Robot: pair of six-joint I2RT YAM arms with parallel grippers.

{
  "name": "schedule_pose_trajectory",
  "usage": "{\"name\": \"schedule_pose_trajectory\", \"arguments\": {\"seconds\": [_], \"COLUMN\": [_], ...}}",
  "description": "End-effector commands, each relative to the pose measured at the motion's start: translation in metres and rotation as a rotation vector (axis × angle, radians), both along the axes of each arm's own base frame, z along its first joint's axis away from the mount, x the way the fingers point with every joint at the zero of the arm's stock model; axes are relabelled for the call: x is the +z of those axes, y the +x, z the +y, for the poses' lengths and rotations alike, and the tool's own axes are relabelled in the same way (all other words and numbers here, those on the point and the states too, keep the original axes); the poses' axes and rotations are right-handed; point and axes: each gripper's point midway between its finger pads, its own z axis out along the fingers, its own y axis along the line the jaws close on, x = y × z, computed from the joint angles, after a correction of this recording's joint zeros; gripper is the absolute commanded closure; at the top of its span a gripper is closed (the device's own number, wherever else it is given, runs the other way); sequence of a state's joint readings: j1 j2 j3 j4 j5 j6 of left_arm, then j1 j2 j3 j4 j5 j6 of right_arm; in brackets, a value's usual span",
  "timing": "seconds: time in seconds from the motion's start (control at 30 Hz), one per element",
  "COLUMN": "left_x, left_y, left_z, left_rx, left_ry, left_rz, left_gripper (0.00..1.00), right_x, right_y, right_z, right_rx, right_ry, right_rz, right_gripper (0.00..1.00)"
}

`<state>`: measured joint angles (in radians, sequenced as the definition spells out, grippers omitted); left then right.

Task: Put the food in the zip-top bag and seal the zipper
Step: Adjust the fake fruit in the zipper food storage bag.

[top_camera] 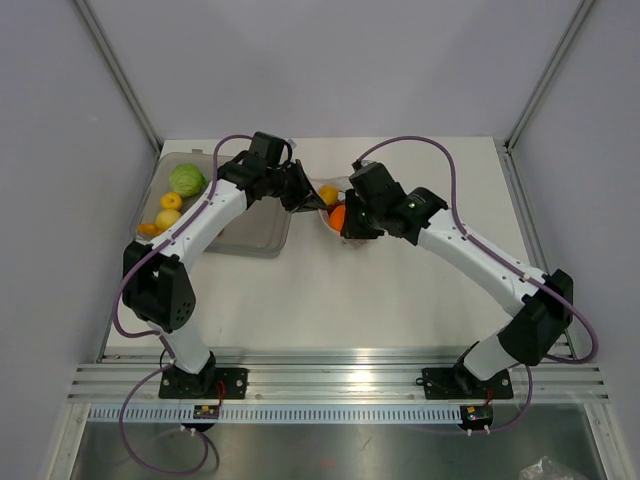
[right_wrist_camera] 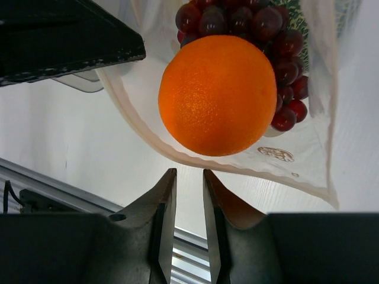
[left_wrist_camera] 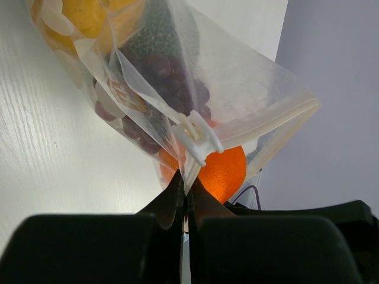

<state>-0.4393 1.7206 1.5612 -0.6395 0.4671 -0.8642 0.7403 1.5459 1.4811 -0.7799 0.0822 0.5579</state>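
Centre of the worktop (top_camera: pixel 380 300): the zip-top bag (left_wrist_camera: pixel 249 89) sits between the two arms, its mouth end lifted and turned toward the right arm.
Left gripper (left_wrist_camera: pixel 185 198): clenched tight on the bag's edge just below the white slider tab (left_wrist_camera: pixel 198 139). That pinch is what keeps the mouth raised and gaping, I'd say.
Zipper (left_wrist_camera: pixel 284 121): whitish strip, its two sides spread apart, plainly unsealed.
Orange (right_wrist_camera: pixel 216 94): big and bright, right in the mouth, with the bag's lower lip curving beneath it. Whether it's fully inside, I can't tell.
Right gripper (right_wrist_camera: pixel 189 183): jaws a little apart, nothing between them, hovering just short of the orange. My guess is it's placed to nudge the fruit deeper.
Grapes (right_wrist_camera: pixel 284 41): dark bunch deeper in the bag, behind the orange, with a yellow fruit (left_wrist_camera: pixel 89 15) further down.
Tray (top_camera: pixel 255 238): grey and translucent, on the left beneath the left arm. A green piece (top_camera: pixel 187 180) and yellow pieces (top_camera: pixel 170 202) wait at its far-left end.
Progress: loading looks partway done, sealing not begun.
Surface: white, matte, faint wood grain.
Room: pale grey walls (top_camera: pixel 350 70) on three sides, metal rails (top_camera: pixel 340 375) along the near edge where the arms are bolted.
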Motion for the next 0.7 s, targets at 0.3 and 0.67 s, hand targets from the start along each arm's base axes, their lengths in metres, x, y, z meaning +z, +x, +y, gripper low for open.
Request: {"name": "schedule_pose_trajectory", "arguments": {"seconds": [0.3, 0.67], "left_x": [0.036, 0.037], "left_y": [-0.004, -0.004], "left_z": [-0.002, -0.004], "left_rx": [-0.020, -0.019], "left_ry": [-0.071, -0.083], "left_rz": [-0.091, -0.086], "left_gripper": [1.00, 1.00], "right_x": [0.006, -0.004], "right_y": [0.009, 0.009], "right_z": [-0.016, 0.003], "right_rx": [-0.045, 0.007], "right_ry": [-0.076, -0.034], "right_rz": [-0.059, -0.024], "right_gripper": [0.69, 0.68]}}
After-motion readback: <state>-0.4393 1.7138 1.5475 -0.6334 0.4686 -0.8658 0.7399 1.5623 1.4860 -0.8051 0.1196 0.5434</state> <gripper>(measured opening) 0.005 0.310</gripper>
